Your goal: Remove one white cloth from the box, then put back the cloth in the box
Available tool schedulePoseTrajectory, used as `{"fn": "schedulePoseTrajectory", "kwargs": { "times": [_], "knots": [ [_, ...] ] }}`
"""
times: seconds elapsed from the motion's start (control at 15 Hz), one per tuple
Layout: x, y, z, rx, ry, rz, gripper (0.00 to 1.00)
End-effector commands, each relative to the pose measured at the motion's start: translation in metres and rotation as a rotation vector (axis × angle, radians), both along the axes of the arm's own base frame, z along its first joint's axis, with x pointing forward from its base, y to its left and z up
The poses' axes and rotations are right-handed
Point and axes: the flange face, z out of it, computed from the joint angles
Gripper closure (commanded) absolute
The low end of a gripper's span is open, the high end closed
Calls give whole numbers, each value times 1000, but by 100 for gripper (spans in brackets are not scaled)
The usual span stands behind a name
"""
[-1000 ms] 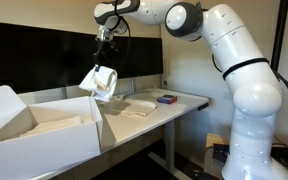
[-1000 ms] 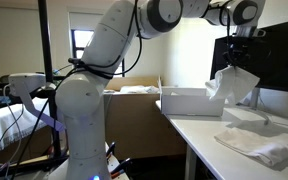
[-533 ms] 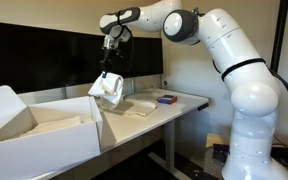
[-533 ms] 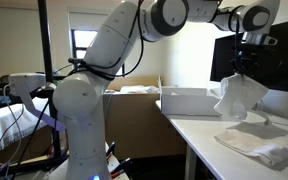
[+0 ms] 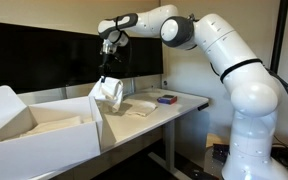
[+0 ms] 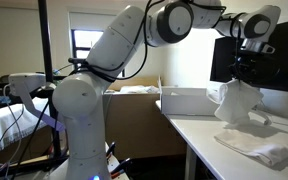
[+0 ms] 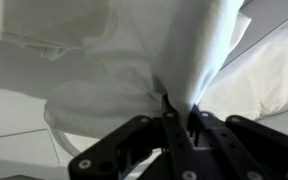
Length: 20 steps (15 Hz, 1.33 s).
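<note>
1. White box (image 5: 44,150) is open; we see folded cloths (image 5: 56,121) inside.
2. We have the gripper (image 5: 107,74) clamped on the white cloth (image 5: 109,90). It hangs under the jaws, over the table (image 5: 184,100) beside the box.

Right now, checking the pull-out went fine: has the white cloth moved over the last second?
Yes. The white cloth has shifted away from the box, dropping lower toward the table.

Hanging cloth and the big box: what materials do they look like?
The white cloth: soft fabric, matte, apparently; it droops in folds from the gripper. The box: probably cardboard, matte white; flat stiff walls, raised flap.
</note>
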Motion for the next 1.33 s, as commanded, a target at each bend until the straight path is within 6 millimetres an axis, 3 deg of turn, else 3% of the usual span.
{"fn": "schedulePoseTrajectory", "kwargs": {
  "times": [0.0, 0.2, 0.4, 0.6, 1.07, 1.27],
  "knots": [
    [6, 32, 24, 34, -38, 85, 93],
    [6, 45, 39, 35, -59, 106, 93],
    [-1, 29, 35, 49, -41, 90, 93],
    [-12, 3, 14, 76, 13, 51, 94],
    [-56, -46, -76, 165, 200, -32, 94],
    [-79, -68, -96, 177, 250, -87, 94]
  ]
}}
